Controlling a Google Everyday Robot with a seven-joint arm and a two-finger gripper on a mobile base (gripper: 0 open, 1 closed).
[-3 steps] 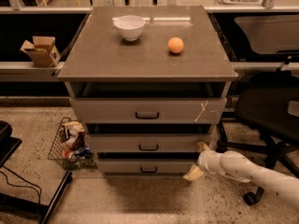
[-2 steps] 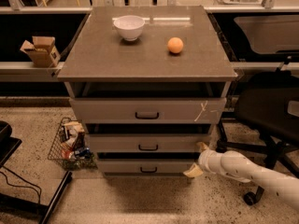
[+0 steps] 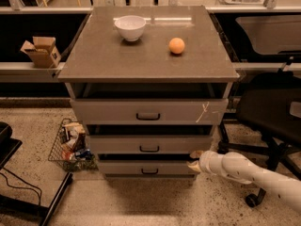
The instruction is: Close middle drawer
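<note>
Cabinet (image 3: 141,62): grey, three drawers stacked, centre of scene, flat top.
On top: white bowl (image 3: 130,27) just left of centre; orange (image 3: 177,45) to its right, well apart from the bowl.
Top drawer (image 3: 108,111): pulled out toward the near side, dark gap behind its front, white scratch marks at the right end.
Middle drawer (image 3: 117,145): between the top and bottom drawers, plain grey front, small dark handle (image 3: 149,149) at centre. A dark strip shows above its front, so it stands partly out.
Bottom drawer (image 3: 120,167): plain front, lowest, narrow dark strip above it too.
Gripper (image 3: 194,159): low on the right, at the lower right corner of the middle drawer front, level with the seam above the bottom drawer. Contact with the front: cannot tell.
Gripper state: partly open; nothing seen held.
Arm (image 3: 249,174): white, runs in from the near right edge, pointing left at the cabinet.
Wire basket (image 3: 55,147): on the floor, left of the cabinet, filled with small items.
Cardboard box (image 3: 41,51): open, on the left ledge.
Office chair (image 3: 270,112): dark, right of the cabinet.
</note>
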